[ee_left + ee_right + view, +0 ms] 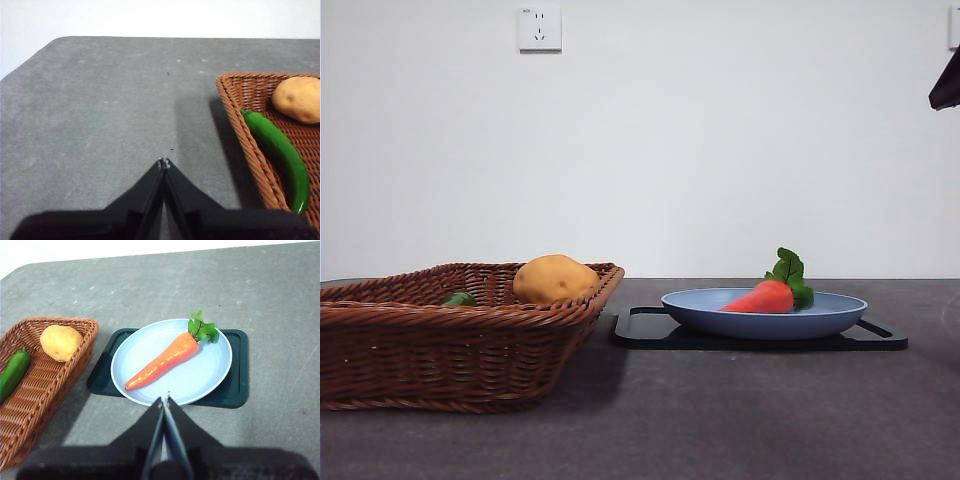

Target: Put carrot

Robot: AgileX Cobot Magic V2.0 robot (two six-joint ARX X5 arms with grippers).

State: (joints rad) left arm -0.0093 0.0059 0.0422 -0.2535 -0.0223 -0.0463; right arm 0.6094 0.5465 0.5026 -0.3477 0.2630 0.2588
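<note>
The red-orange carrot (pixel 162 361) with green leaves lies on a light blue plate (pixel 210 375), which rests on a dark tray (pixel 235 390). In the front view the carrot (pixel 765 298) lies on the plate (pixel 820 318) at the right. My right gripper (pixel 166 399) is shut and empty, hanging above the near rim of the plate, apart from the carrot. It shows only as a black tip (pixel 947 85) at the top right of the front view. My left gripper (pixel 164 162) is shut and empty over bare table, beside the basket.
A brown wicker basket (pixel 380 340) stands at the left, holding a yellow-brown potato (pixel 554 279) and a green pepper (pixel 277 152). The grey table (pixel 720 420) spreads around it. A wall socket (pixel 540 28) is on the white wall.
</note>
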